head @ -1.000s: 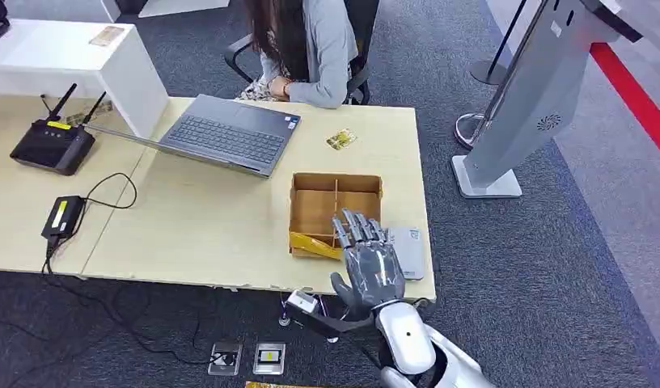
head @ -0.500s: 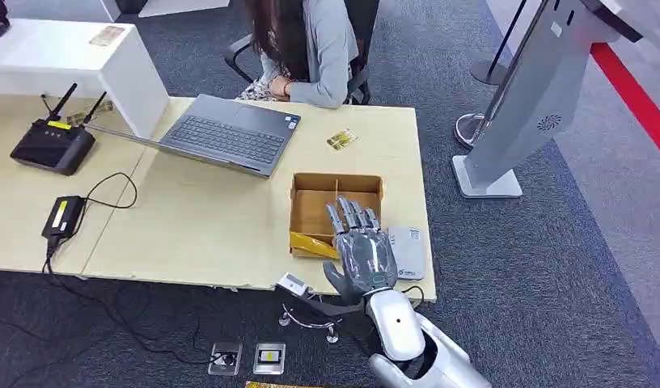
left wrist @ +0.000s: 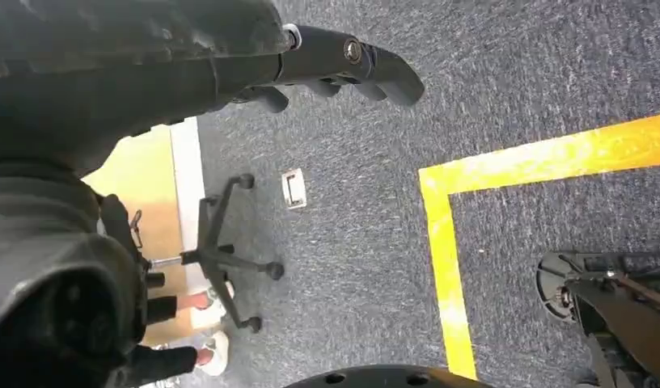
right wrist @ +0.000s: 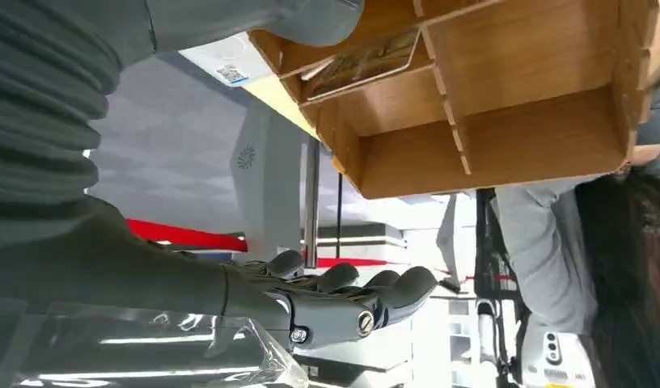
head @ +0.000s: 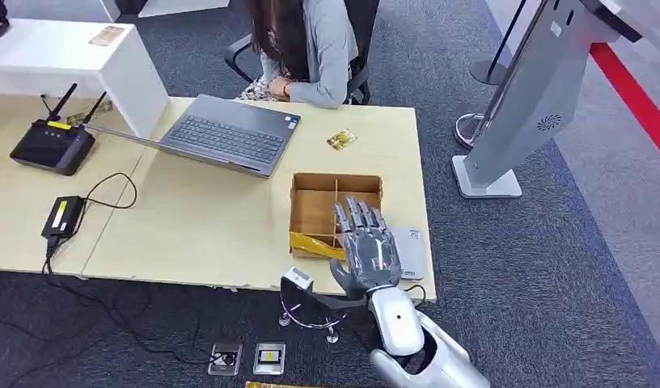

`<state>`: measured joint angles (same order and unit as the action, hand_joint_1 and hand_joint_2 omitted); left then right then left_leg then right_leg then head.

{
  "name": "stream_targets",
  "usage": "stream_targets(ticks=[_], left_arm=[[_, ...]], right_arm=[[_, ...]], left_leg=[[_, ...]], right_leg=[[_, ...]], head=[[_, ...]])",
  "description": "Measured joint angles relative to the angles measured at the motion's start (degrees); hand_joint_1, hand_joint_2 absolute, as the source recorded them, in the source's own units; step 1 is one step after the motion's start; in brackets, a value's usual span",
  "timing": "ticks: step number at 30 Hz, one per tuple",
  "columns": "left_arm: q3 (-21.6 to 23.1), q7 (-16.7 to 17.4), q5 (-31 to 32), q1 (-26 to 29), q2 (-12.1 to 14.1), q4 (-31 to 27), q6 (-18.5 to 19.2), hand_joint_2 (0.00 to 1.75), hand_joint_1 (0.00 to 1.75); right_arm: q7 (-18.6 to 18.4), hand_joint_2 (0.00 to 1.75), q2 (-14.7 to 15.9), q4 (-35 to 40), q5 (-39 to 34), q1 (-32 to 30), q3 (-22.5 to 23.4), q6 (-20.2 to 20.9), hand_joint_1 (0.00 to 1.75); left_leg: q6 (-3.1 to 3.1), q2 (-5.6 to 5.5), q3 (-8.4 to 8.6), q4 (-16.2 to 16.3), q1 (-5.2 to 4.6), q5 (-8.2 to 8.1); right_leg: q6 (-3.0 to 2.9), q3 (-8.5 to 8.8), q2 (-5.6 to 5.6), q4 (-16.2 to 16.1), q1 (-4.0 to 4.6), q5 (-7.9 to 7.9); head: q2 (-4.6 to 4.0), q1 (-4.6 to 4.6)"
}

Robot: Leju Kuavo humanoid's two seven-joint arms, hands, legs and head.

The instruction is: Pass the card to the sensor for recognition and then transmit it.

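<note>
Right hand point(head: 368, 246) hovering over the box's point(head: 315, 208) near right corner, fingers point(head: 357, 217) stretched out and apart toward 12 o'clock, grasping nothing. In the right wrist view the hand point(right wrist: 310, 303) is empty too, the box's point(right wrist: 505, 121) compartments beside it.

Grey sensor point(head: 410, 250) lying flat at the hand's 3 o'clock, on the desk's point(head: 213, 226) near right corner, partly under the hand.

A gold-printed card point(right wrist: 363, 61) leaning in the box's near compartment. Another card point(head: 341, 139) lying on the desk at the box's 12 o'clock.

Laptop point(head: 226, 133) sitting open at the box's 10 o'clock. A person point(head: 310, 48) sitting behind the desk.

Left hand point(left wrist: 327, 69) hanging over carpet, dark fingers stretched out, not clenched.
</note>
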<state>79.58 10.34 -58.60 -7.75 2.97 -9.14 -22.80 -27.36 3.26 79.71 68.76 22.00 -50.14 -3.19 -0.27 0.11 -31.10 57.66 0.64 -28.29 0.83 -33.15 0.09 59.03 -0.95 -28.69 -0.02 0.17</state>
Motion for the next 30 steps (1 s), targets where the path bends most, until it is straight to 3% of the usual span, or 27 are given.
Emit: stream_targets(ticks=[21, 30], left_arm=[[0.20, -0.59, 0.57, -0.10, 0.24, 0.00, 0.61, 0.00, 0.00], [0.50, -1.90, 1.49, -0.10, 0.31, 0.00, 1.09, 0.00, 0.00]], right_arm=[[2.14, 1.75, -4.30, -9.26, 0.11, 0.15, 0.00, -5.22, 0.00], [2.58, 1.75, -5.27, -15.91, 0.60, 1.67, 0.13, -9.56, 0.00]], left_leg=[[0.00, 0.00, -0.01, 0.00, 0.00, 0.00], [0.00, 0.00, -0.01, 0.00, 0.00, 0.00]], right_leg=[[0.00, 0.00, 0.00, 0.00, 0.00, 0.00], [0.00, 0.00, 0.00, 0.00, 0.00, 0.00]], head=[[0.00, 0.02], [0.00, 0.02]])
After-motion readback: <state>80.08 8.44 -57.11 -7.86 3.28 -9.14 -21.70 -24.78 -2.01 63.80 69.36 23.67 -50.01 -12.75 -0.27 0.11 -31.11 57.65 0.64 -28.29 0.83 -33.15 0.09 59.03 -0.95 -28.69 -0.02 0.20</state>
